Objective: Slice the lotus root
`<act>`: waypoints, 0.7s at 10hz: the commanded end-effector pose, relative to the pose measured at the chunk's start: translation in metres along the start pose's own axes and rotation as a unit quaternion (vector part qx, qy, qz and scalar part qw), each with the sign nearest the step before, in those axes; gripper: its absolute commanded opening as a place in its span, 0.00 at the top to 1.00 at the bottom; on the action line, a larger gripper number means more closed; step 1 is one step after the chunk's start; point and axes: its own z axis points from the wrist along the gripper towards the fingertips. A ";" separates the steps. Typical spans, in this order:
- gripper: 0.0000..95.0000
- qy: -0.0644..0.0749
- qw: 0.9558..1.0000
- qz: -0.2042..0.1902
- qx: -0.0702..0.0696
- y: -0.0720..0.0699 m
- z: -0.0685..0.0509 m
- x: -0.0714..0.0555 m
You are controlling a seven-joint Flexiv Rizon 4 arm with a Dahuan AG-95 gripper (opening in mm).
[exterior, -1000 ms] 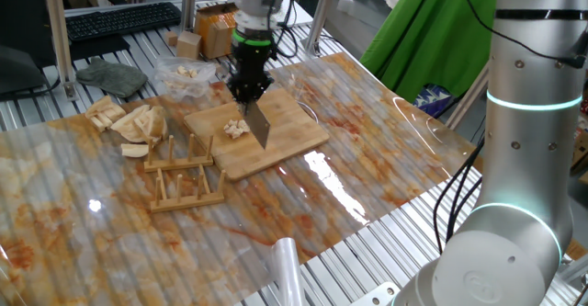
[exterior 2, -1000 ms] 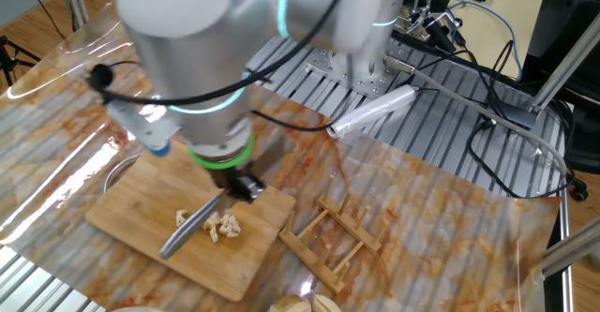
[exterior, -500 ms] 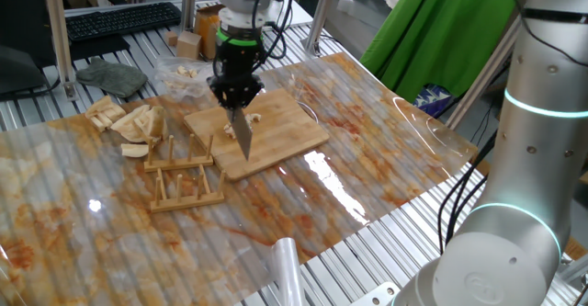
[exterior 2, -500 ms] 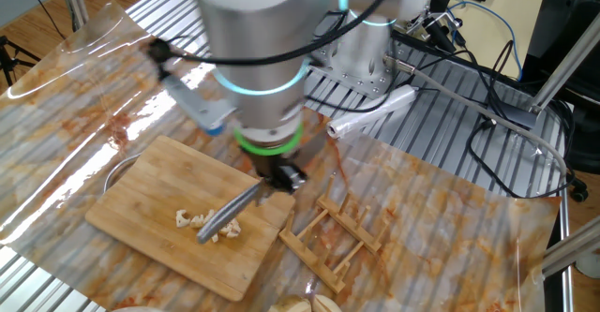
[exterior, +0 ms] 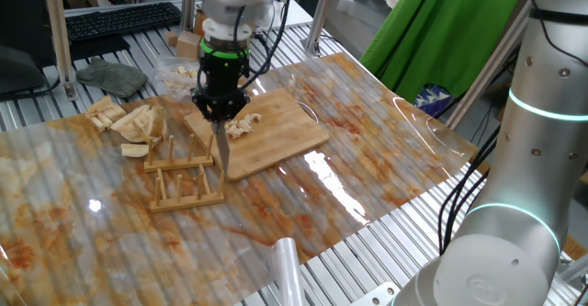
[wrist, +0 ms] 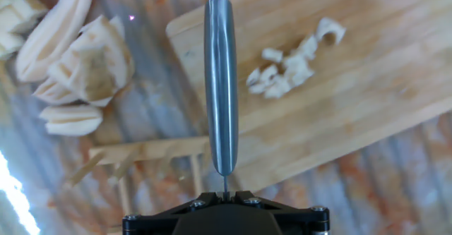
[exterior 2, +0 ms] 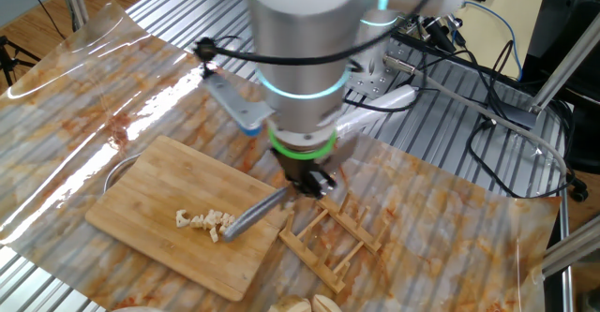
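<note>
The lotus root is a cluster of tiny pale bits (exterior: 242, 124) on the bamboo board (exterior: 285, 131), also in the other fixed view (exterior 2: 204, 221) and in the hand view (wrist: 291, 64). My gripper (exterior: 220, 106) is shut on a knife (exterior: 221, 148) by its handle end. The blade points down over the board's edge nearest the wooden rack, beside the bits and apart from them. In the hand view the gripper (wrist: 224, 194) holds the knife (wrist: 221, 87) left of the bits. In the other fixed view the gripper (exterior 2: 309, 179) holds the knife (exterior 2: 255, 216) slanting past the bits.
A wooden rack (exterior: 184, 179) stands just in front of the board, under the knife tip. A heap of tan wedge slices (exterior: 133, 120) lies to the left. A clear plastic bag (exterior: 179, 74) with pale chunks is behind. A white tube (exterior: 285, 269) lies near the front edge.
My gripper has carried the knife off the pale bits, sideways to the board's edge by the rack. The bits lie spread on the board and have not moved.
</note>
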 end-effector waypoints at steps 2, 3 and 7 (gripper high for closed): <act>1.00 -0.003 1.000 0.003 -0.016 0.005 0.008 0.000; 1.00 -0.006 1.000 0.007 -0.019 0.008 0.012 0.000; 1.00 -0.023 0.999 0.004 -0.034 0.018 0.028 -0.003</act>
